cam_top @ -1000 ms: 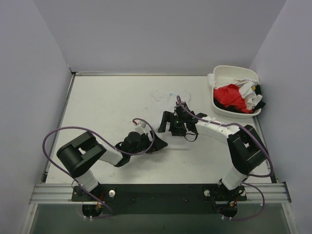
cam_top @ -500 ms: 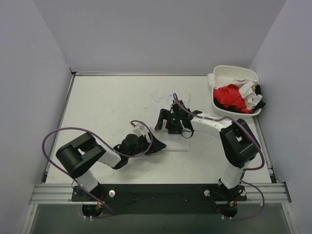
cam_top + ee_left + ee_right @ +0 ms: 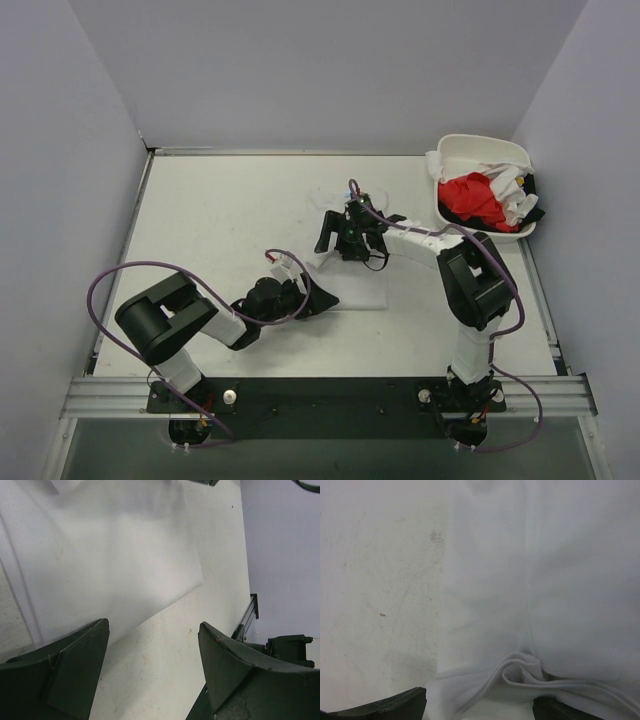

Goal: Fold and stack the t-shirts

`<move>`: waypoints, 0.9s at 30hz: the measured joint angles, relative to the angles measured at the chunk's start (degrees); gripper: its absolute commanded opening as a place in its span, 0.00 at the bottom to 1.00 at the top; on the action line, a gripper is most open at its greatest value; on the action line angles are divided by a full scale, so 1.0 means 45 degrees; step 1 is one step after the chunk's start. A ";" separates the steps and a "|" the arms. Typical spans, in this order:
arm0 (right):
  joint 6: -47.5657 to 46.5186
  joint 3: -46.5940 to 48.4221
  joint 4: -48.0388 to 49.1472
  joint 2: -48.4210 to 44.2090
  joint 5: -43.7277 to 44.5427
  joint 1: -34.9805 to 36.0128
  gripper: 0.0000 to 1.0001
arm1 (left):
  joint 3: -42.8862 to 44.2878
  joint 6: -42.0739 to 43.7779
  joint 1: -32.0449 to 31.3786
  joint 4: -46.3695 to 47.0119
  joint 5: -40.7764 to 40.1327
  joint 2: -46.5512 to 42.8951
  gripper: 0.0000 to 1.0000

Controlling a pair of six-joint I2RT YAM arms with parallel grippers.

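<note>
Between pale walls (image 3: 330,70), a t-shirt (image 3: 362,288) on white table (image 3: 200,220)

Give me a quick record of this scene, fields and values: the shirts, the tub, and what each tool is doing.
white t-shirt: spread flat mid-table, with a small bunched fold at one edge
red t-shirt: crumpled in the tub, white cloth beside it
tub: far right corner of the table
left tool: open, low over bare table beside the white t-shirt's edge
right tool: open, over the white t-shirt, the bunched fold between its fingers
folded stack: none yet
</note>
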 measured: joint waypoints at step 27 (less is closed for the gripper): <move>-0.0889 0.1622 -0.1190 -0.0743 0.1171 0.0209 0.87 | -0.0131 -0.0253 0.0019 0.0850 0.0272 0.0481 0.81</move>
